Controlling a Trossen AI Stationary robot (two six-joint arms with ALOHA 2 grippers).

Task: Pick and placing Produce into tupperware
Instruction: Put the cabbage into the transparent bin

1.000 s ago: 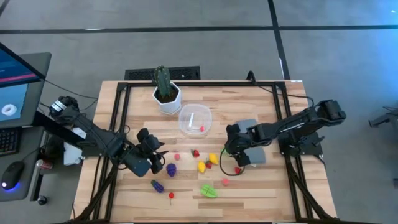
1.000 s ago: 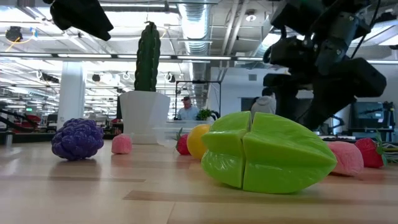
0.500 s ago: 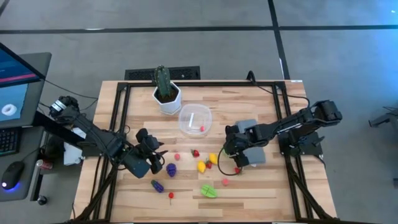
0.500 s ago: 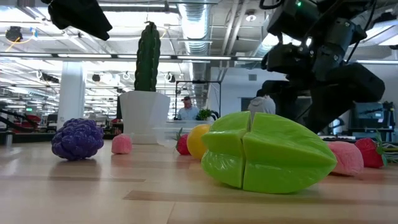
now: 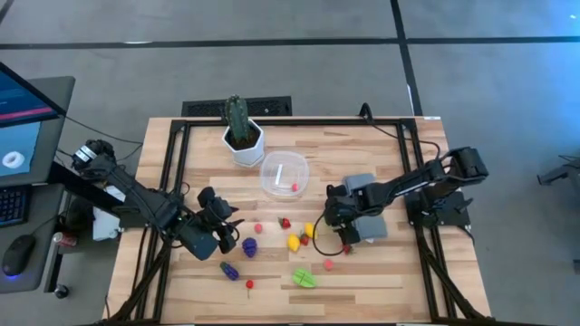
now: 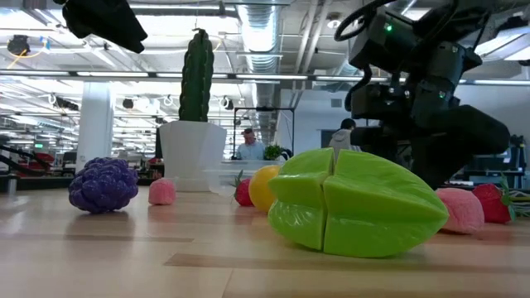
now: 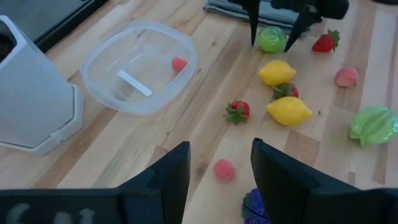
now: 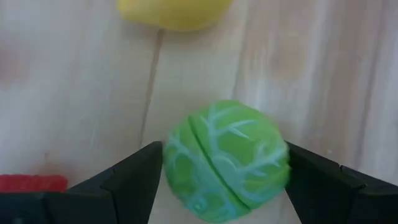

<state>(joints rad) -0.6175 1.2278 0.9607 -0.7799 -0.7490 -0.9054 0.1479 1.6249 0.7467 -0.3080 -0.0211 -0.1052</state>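
**My right gripper straddles a small green cabbage**

I work at a wooden table [image 5: 381, 272], seen from above. Near its back edge a cactus [image 5: 236, 118] stands in a white pot [image 5: 245, 145]. Just beside the pot sits the round clear container [image 5: 284, 174], holding one small red piece [image 7: 179, 63].

My right arm reaches in from the right over a grey cloth [image 5: 372, 217]. My right gripper [image 7: 274, 37] is spread wide, one finger on each side of the green cabbage [image 8: 227, 160], which rests on the wood. I cannot tell whether the fingers touch it.

My left gripper [image 5: 227, 234] hangs over the left part of the table with its fingers partly apart and nothing between them.

The rest of the toy produce is scattered in front of the container: a green star fruit [image 5: 304, 277], a purple grape bunch [image 6: 103, 185], two yellow lemons [image 7: 288, 110], strawberries [image 7: 237, 111] and small pink pieces [image 7: 223, 169].
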